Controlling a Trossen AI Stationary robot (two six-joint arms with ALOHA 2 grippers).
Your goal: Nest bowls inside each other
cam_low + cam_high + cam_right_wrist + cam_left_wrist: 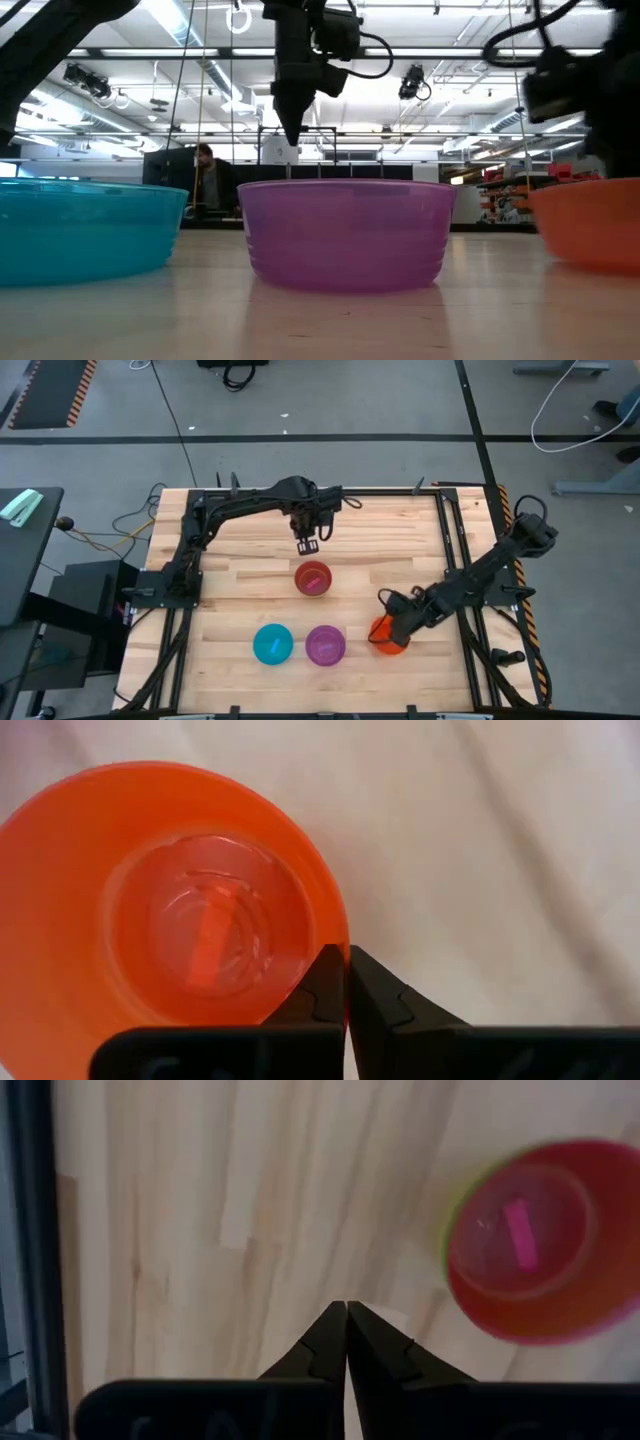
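A pink bowl [313, 577] stands mid-table. In the left wrist view the pink bowl [525, 1240] shows a yellow-green rim [447, 1245] of another bowl under it. Blue [272, 644], purple [325, 644] and orange [388, 635] bowls stand in a row near the near edge. They appear in the low view as the blue bowl [80, 230], the purple bowl [345, 232] and the orange bowl [590, 222]. My left gripper [308, 543] hangs shut and holds nothing above the table, on the far side of the pink bowl. My right gripper [346, 960] is shut on the orange bowl. My right gripper holds the orange bowl by its rim [338, 935] on the side toward the table's right edge. One finger [318, 982] is inside the bowl and one [375, 985] outside. The fingers come from above, slanting in from the right. The bowl sits upright, mouth up.
Black frame rails [455, 530] run along the table's left, right and far edges. Bare wood [390, 540] lies between the pink bowl and the right arm. A person [205, 175] is in the room far behind the table.
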